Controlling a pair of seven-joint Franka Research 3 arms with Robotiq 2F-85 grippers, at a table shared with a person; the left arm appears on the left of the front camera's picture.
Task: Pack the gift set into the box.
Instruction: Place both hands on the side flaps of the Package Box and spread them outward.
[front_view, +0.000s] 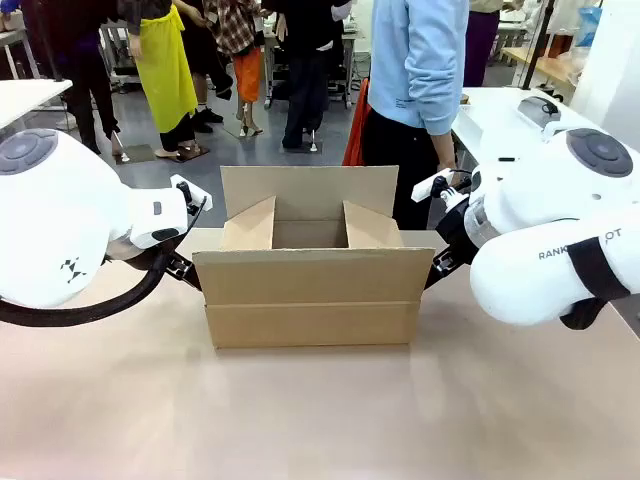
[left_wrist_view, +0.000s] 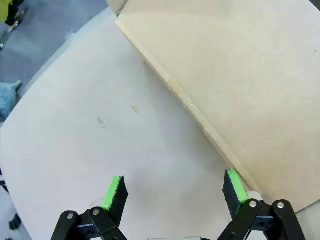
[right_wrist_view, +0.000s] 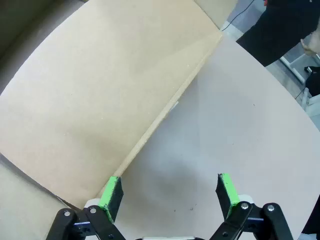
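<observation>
The box (front_view: 310, 290) stands in the middle of the table with its top open: the far flap is upright, the two side flaps slant inward and the near flap hangs down the front. My left gripper (left_wrist_view: 174, 192) is open well above the tabletop beside the box's left wall (left_wrist_view: 240, 75), with one green pad (left_wrist_view: 234, 186) close to the wall's upper part. On the other side my right gripper (right_wrist_view: 170, 192) is open too, one pad (right_wrist_view: 111, 192) next to the box's right wall (right_wrist_view: 100, 90). Nothing is between either pair of fingers. The gift set is out of view.
A person in a light blue top (front_view: 415, 60) stands at the far side behind the box. Bare tan tabletop (front_view: 320, 420) stretches in front of the box. A white table (front_view: 500, 115) stands at the back right, and other people are farther off.
</observation>
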